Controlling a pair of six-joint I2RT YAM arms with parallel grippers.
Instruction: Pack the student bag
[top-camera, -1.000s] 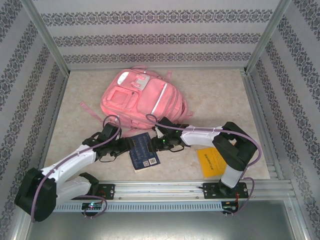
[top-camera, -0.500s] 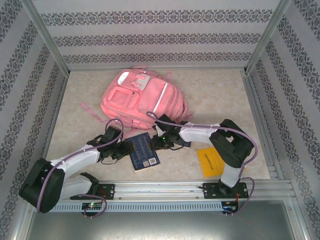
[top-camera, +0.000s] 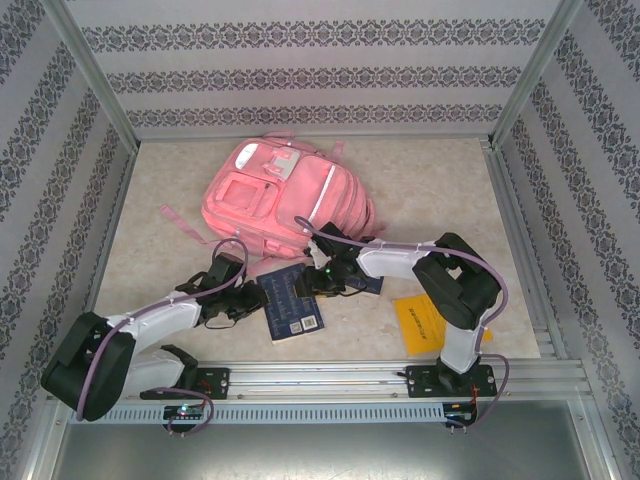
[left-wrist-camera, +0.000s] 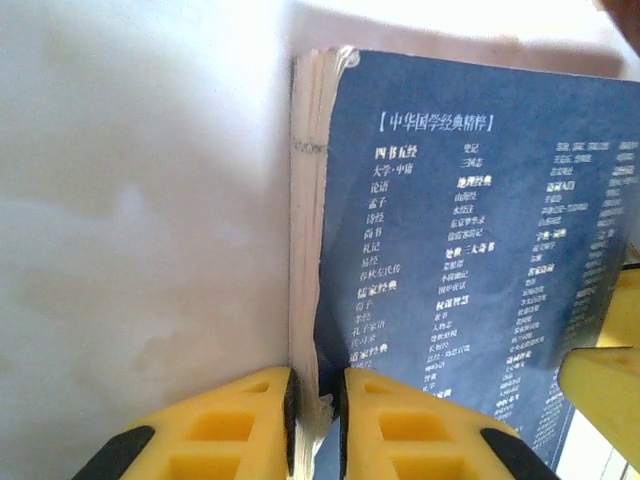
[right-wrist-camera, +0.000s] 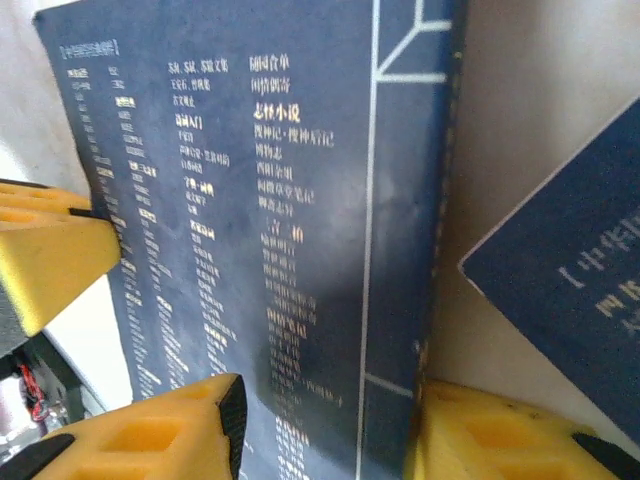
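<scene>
student bag (top-camera: 285, 195) lies flat on the tabletop (top-camera: 440, 190), front pockets up, pale trim patch at its far end, one pink strap trailing off its left side. Neither tool touches it.

blue book (top-camera: 292, 308) sits just off the bag's near edge, dark cover with white print, slightly skewed. Both arms reach in from the near side and meet at this book, just short of the bag.

left tool (left-wrist-camera: 315, 385): narrow, clamped on the blue book. The left wrist view shows the page edge pinched between the two yellow fingers, one on the cover side and one on the other. It sits at the book's left edge, just near of the bag's left front pocket.

right tool (right-wrist-camera: 330, 400): yellow fingers apart, with a strip of the blue book's cover between them, at the book's right edge. Can't tell whether they pinch it or only stand over it.

second blue book (top-camera: 368, 284) lies under the right arm, just off the bag's near-right corner, close beside the first; its corner shows in the right wrist view.

yellow booklet (top-camera: 421, 322) lies flat, farther to the near right of the bag, apart from both books.
</scene>
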